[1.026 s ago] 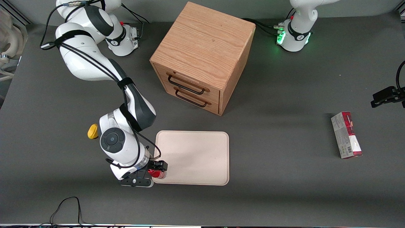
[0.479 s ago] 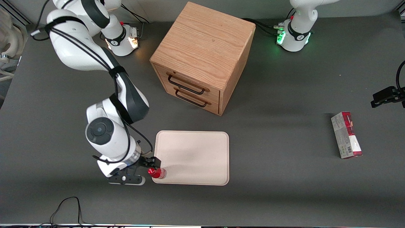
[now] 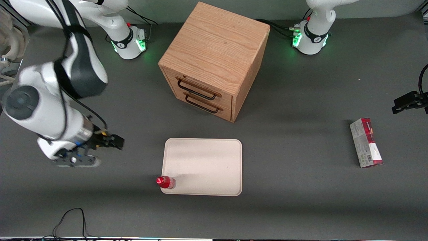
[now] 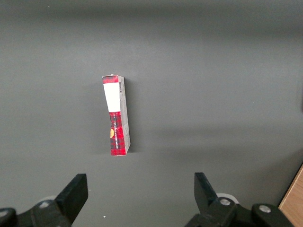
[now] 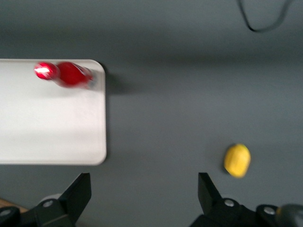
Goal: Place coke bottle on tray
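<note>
dark grey matting covers the table, which carries every item in view. the coke bottle stands upright on the tray, in the corner nearest the front camera at the working arm's end, right against the low rim. the tool is off the tray toward the working arm's end of the table, apart from the bottle, its fingers spread and holding nothing; the right wrist view shows both fingers wide with bare table between them.

judgement: the placement looks done, but marginal. the bottle sits at the very corner, so a light knock to the tray or a low sweep of the arm past that corner could tip it over the rim onto the table. a narrow base under a taller body adds to that risk.

open room: the tray surface is otherwise bare, with ample space toward its middle. a wooden drawer cabinet stands farther from the camera than the tray, well apart. a yellow object lies on the table near the tool. a red-and-grey carton lies toward the parked arm's end, well away.
</note>
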Robot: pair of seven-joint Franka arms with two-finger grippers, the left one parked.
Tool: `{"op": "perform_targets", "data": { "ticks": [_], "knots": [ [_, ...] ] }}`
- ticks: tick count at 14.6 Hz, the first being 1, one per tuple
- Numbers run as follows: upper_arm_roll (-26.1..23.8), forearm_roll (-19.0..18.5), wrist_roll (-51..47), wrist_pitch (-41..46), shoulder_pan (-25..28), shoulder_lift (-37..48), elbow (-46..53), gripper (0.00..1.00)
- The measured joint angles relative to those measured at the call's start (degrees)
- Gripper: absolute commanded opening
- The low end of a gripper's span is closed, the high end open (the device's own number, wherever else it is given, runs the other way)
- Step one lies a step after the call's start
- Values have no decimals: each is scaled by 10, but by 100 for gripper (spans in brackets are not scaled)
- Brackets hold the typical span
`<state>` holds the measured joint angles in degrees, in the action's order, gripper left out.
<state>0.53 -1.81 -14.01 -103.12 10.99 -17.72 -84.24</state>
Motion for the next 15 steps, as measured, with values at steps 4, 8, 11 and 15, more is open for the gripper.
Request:
{"op": "perform_targets", "data": {
  "ticks": [4,8,11,15],
  "knots": [
    [30,10,50,4,-46,140,-127,100],
    [32,11,57,49,-79,233,-181,100],
    [29,12,57,76,-78,255,-188,100],
    [26,12,57,77,-78,256,-193,100]
  ]
}}
